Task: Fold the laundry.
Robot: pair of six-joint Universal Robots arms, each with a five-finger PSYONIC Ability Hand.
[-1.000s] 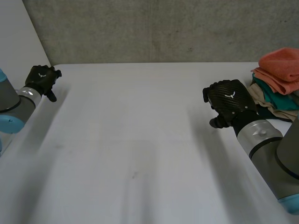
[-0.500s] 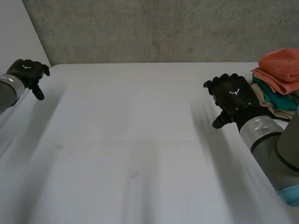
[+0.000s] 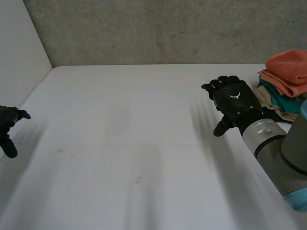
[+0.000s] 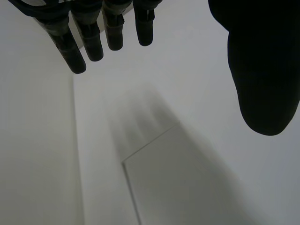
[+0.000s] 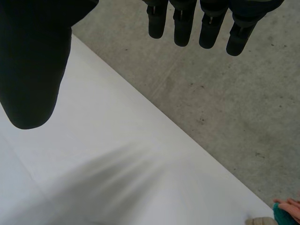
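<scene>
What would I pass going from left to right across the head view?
left robot hand → white table → right robot hand → laundry pile

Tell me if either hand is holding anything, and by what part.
Nothing is held. The left hand and right hand are both open; the laundry pile is in neither.

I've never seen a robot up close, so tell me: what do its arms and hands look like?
The right arm is a thick grey tube with a light-blue cap. The right hand is black and woven-textured, with a small white mark on its back. The left hand is black too, with tubular fingers.
</scene>
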